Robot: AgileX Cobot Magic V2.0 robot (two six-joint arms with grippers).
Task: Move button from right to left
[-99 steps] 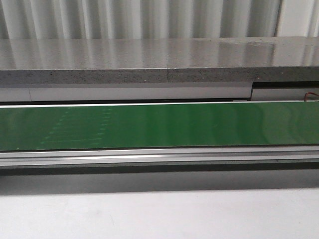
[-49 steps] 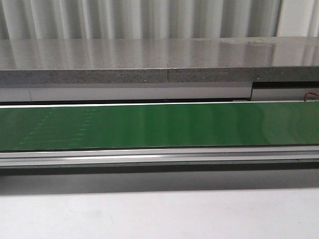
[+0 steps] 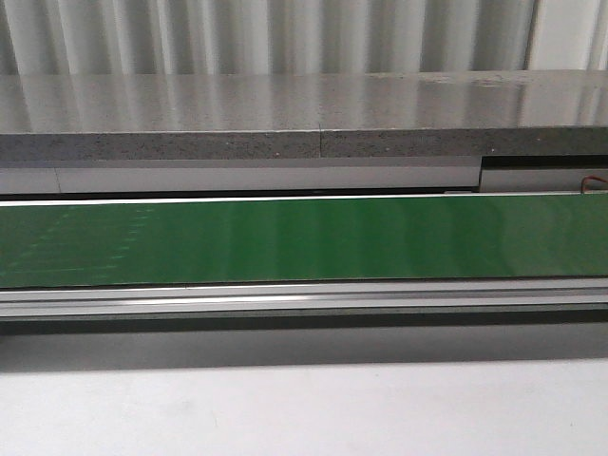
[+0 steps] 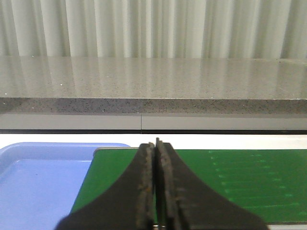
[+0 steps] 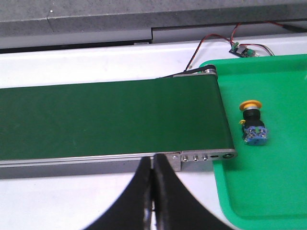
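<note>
The button [image 5: 253, 123], with a yellow cap, dark body and blue end block, lies on the green tray [image 5: 268, 182] just past the end of the green conveyor belt [image 5: 105, 120] in the right wrist view. My right gripper [image 5: 153, 158] is shut and empty, over the white table at the belt's near rail, well to the side of the button. My left gripper [image 4: 156, 143] is shut and empty above the other end of the belt [image 4: 230, 182], next to a blue tray [image 4: 43, 187]. The front view shows only the belt [image 3: 304, 237], no gripper and no button.
A grey stone shelf [image 3: 304, 119] runs behind the belt. The metal rail [image 3: 304, 299] edges the belt's near side. Red and black wires and a small circuit board [image 5: 240, 48] lie beyond the green tray. The roller bracket [image 5: 206, 155] ends the belt.
Faint pale marks on the belt surface have drifted to the left in the front view. Nothing else has moved there.
</note>
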